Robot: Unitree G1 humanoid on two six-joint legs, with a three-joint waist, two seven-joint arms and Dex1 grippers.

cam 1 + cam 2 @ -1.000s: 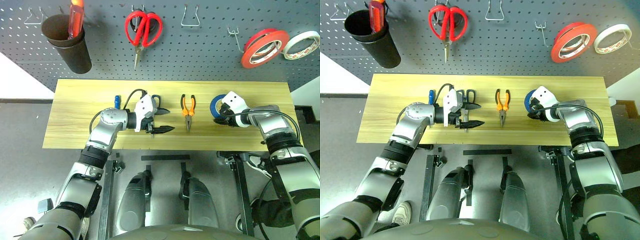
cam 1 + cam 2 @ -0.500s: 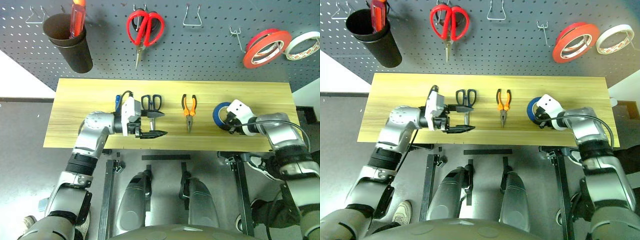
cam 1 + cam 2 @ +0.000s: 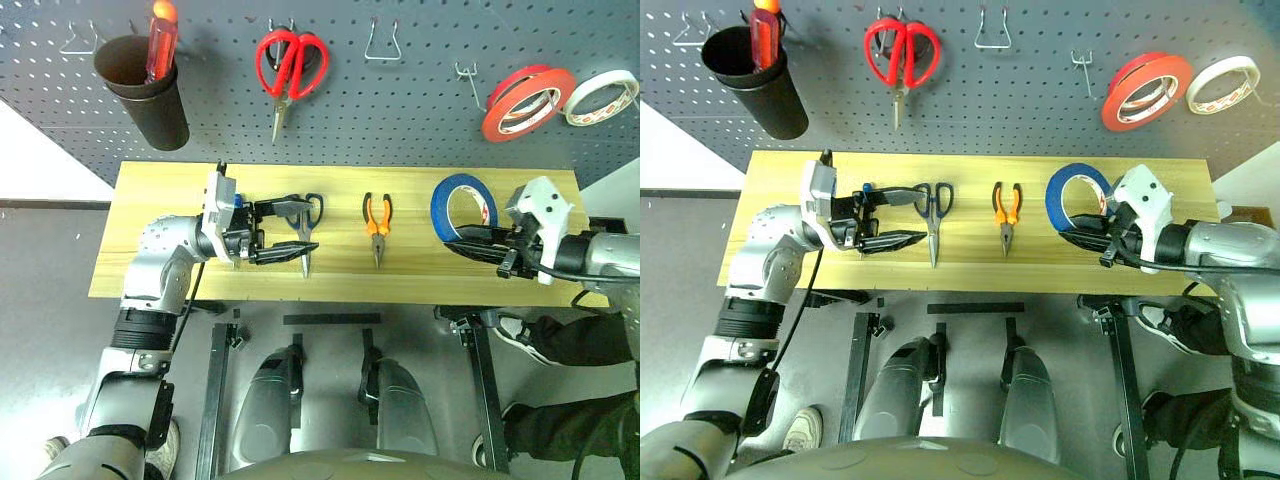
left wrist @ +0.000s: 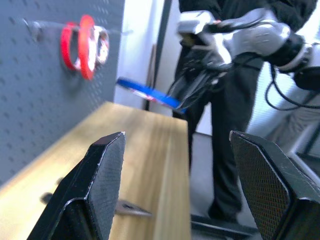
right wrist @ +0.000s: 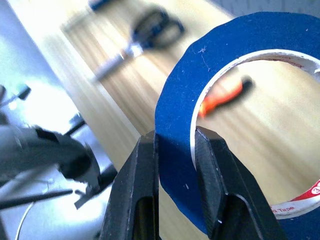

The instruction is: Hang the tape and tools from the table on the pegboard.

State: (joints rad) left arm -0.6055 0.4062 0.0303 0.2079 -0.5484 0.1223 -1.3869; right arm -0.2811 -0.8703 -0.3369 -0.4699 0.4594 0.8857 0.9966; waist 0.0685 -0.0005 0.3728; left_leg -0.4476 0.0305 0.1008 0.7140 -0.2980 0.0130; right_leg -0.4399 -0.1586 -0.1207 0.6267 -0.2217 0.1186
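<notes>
Right gripper (image 3: 1087, 237), right of centre in the head view, pinched on the wall of the blue tape (image 3: 1077, 195), lifted clear of the table (image 3: 970, 275). Thin edge-grip only; could twist or slip out when threaded over the hook (image 3: 1080, 66) at upper right on the pegboard (image 3: 1020, 100). Left gripper (image 3: 898, 217) wide and empty above the scissors (image 3: 933, 215) at centre left, well clear of them.

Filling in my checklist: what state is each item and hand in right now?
Blue tape: lifted off the table, pinched in right hand.
Left hand: open, empty.
Dark scissors: flat on table.
Pliers: flat on table.
Red scissors: hanging on pegboard.
Red tape: hanging.
</notes>
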